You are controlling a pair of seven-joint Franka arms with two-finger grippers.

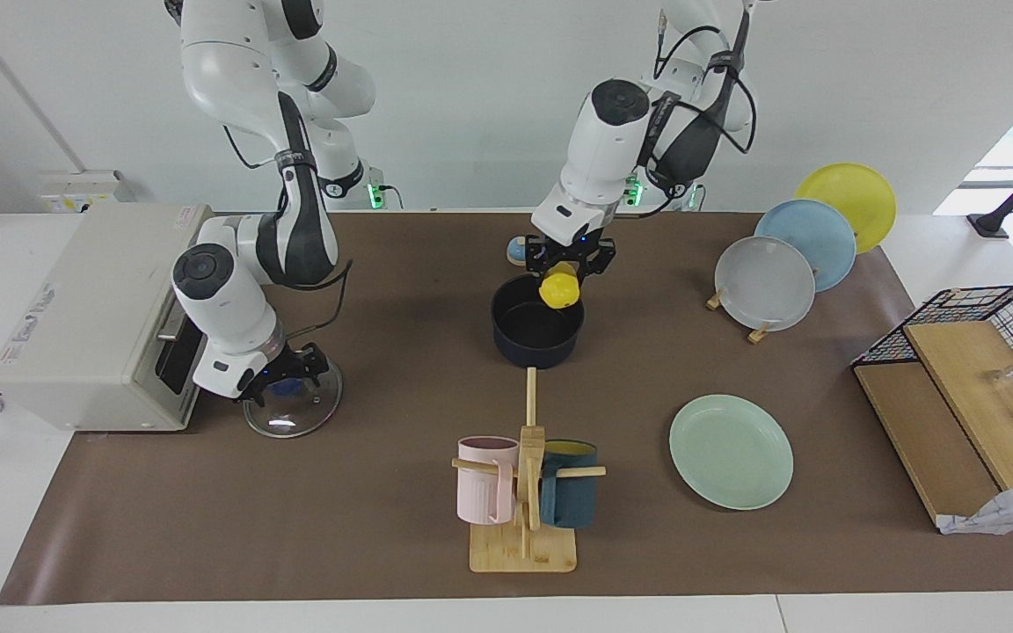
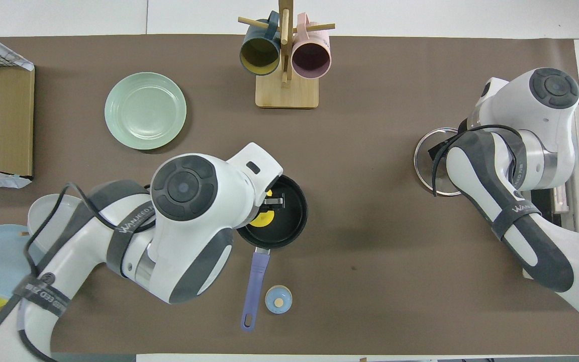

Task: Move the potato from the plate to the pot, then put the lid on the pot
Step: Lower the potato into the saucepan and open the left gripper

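Note:
My left gripper (image 1: 564, 274) is shut on the yellow potato (image 1: 559, 290) and holds it just over the open mouth of the dark blue pot (image 1: 533, 347). In the overhead view the potato (image 2: 262, 217) shows inside the pot's rim (image 2: 297, 213), partly under my left wrist. The pot's blue handle (image 2: 254, 281) points toward the robots. The mint-green plate (image 1: 731, 450) is bare, toward the left arm's end. The glass lid (image 1: 295, 411) lies flat beside the oven, and my right gripper (image 1: 282, 384) is low over its blue knob.
A white toaster oven (image 1: 93, 316) stands at the right arm's end. A wooden mug rack (image 1: 524, 492) with two mugs is farther out than the pot. A rack of grey, blue and yellow plates (image 1: 766, 281), a wire basket (image 1: 981, 308) and a small pale-blue disc (image 2: 278, 299) are also there.

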